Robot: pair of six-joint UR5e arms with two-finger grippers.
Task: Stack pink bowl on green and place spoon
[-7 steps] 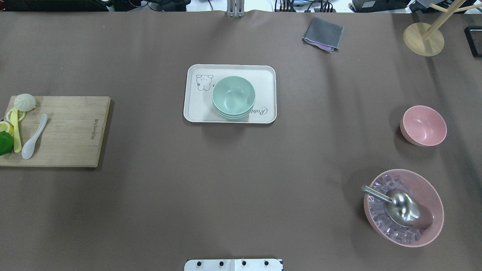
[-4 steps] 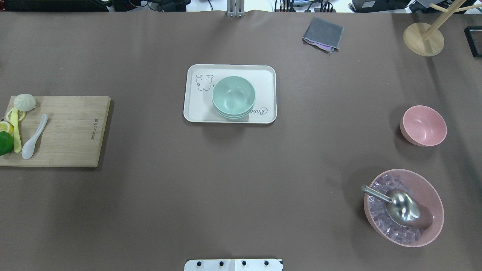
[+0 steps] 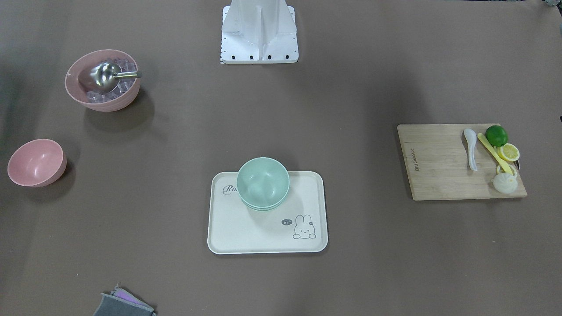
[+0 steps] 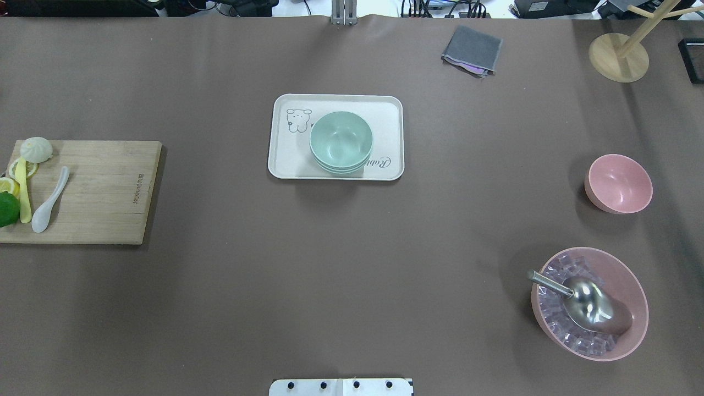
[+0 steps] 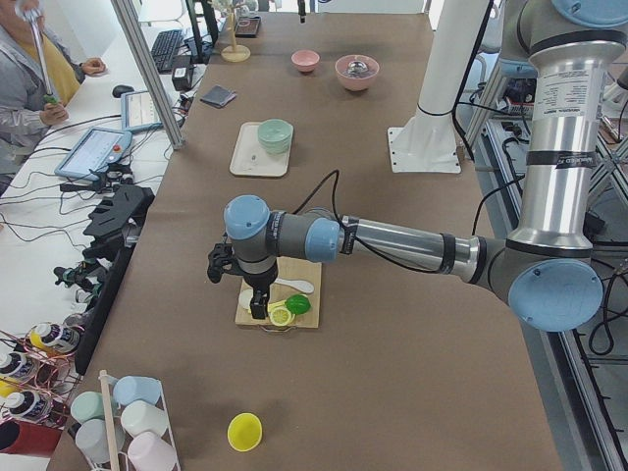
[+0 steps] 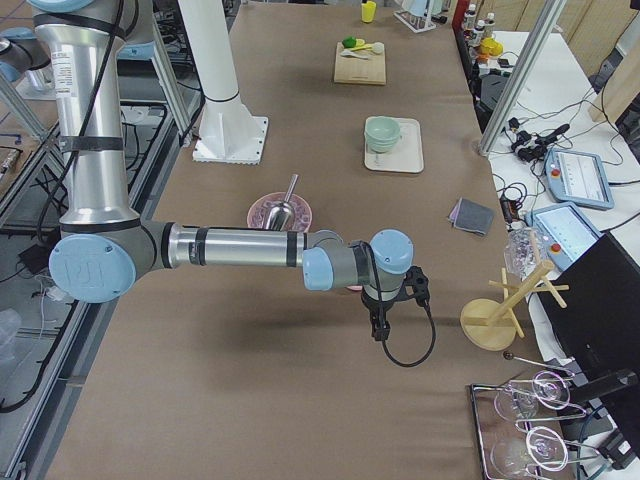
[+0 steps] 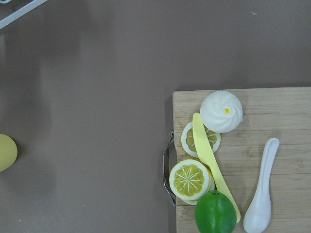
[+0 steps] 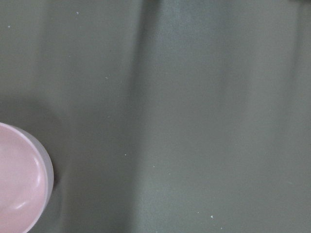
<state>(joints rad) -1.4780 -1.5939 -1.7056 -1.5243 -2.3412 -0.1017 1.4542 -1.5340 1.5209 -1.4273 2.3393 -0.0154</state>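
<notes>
Overhead exterior and front-facing views catch only the robot base [image 4: 341,387], cut off at the frame edge; both arms fall outside them. The left fingers [image 5: 257,306] show only in the exterior left view, small and dark, hanging over the cutting board [image 4: 110,192]. Open or closed: cannot tell. The right fingers [image 6: 377,328] show in the exterior right view, pointing down near the pink bowl [image 4: 620,184], which the arm mostly hides there. Their state: cannot tell either. Right wrist view has the pink bowl cut off at the lower left corner, the rest is surface [image 8: 194,97].

Counts:
- One pink bowl, upright, alone on the surface at the robot's right, well apart from the tray [image 4: 385,110].
- Green bowls [image 4: 341,142] nested on the tray; about three rims show, exact number hard to make out.
- One white spoon [image 4: 49,201] lying on the cutting board, just beside one yellow knife [image 7: 214,170].
- One lime [image 7: 215,212], cut off at the overhead view's left edge.
- Two lemon slices [image 7: 190,178], one partly under the knife.
- One bun [image 7: 221,111].
- One larger pink bowl [image 4: 632,275] of ice cubes, too jumbled to count, with one metal scoop [image 4: 588,300] in it.
- One grey cloth [image 4: 472,49].
- One wooden stand [image 4: 619,58], top cut off.
- One yellow cup [image 5: 244,431].
</notes>
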